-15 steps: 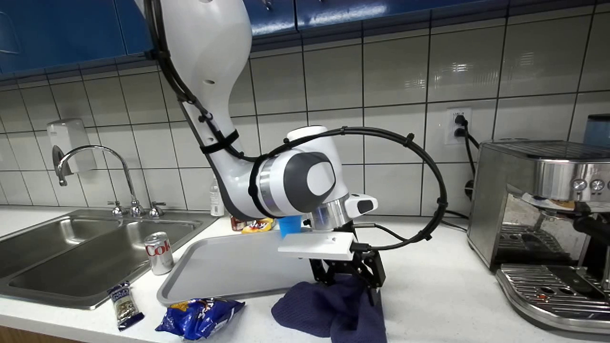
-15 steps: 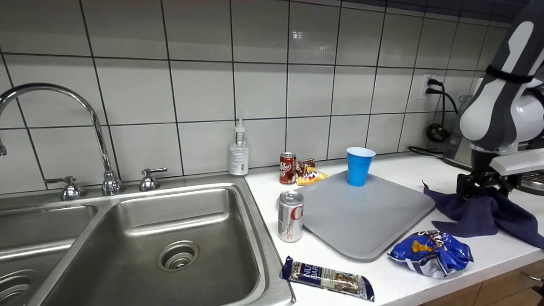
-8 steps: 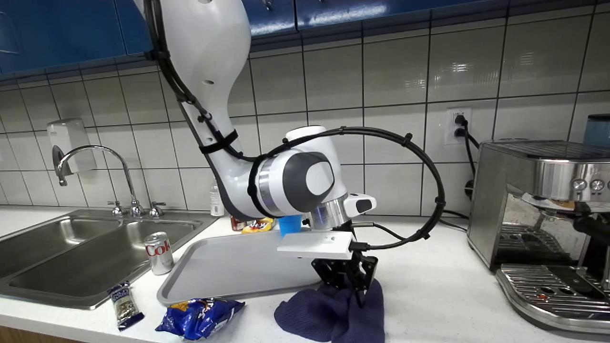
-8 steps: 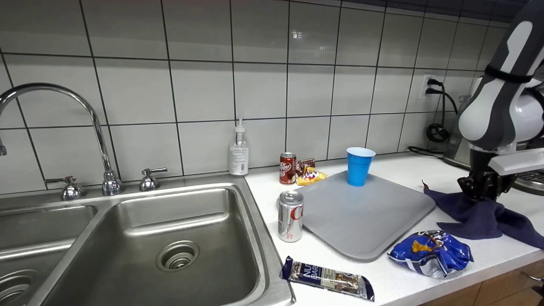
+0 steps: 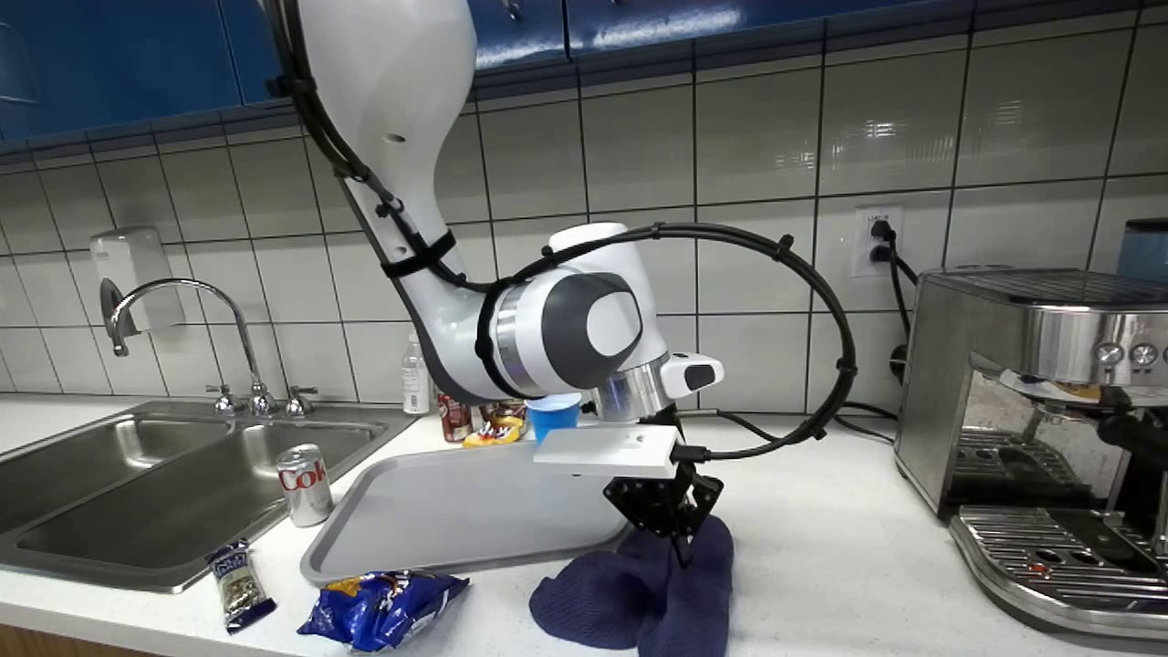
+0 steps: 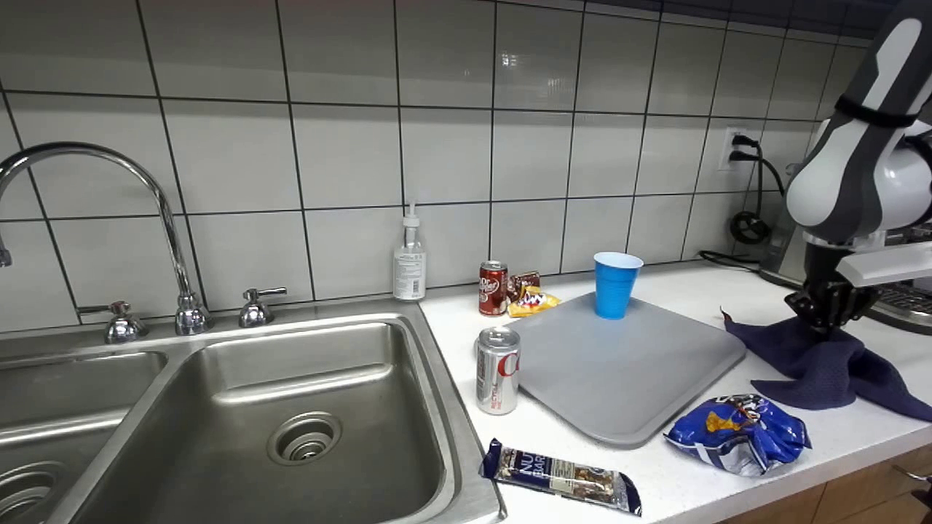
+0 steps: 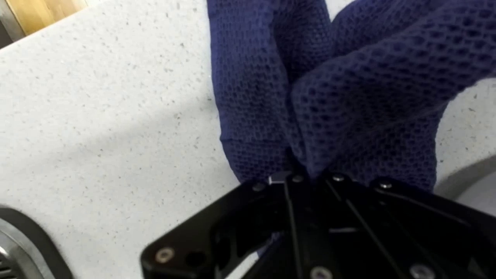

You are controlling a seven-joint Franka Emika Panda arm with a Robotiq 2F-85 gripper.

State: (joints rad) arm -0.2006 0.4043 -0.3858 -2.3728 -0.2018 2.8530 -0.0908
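My gripper (image 7: 308,178) pinches a fold of the navy towel (image 7: 252,89) at the wrist view's lower centre; a gray tray (image 5: 447,511) lies lower left of centre in an exterior view.

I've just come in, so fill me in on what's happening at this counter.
A robot arm has its fingers pinched shut on a fold of a dark blue towel. Most of the towel lies on the counter. Next to it sit a gray tray holding a blue cup, and a snack bag.
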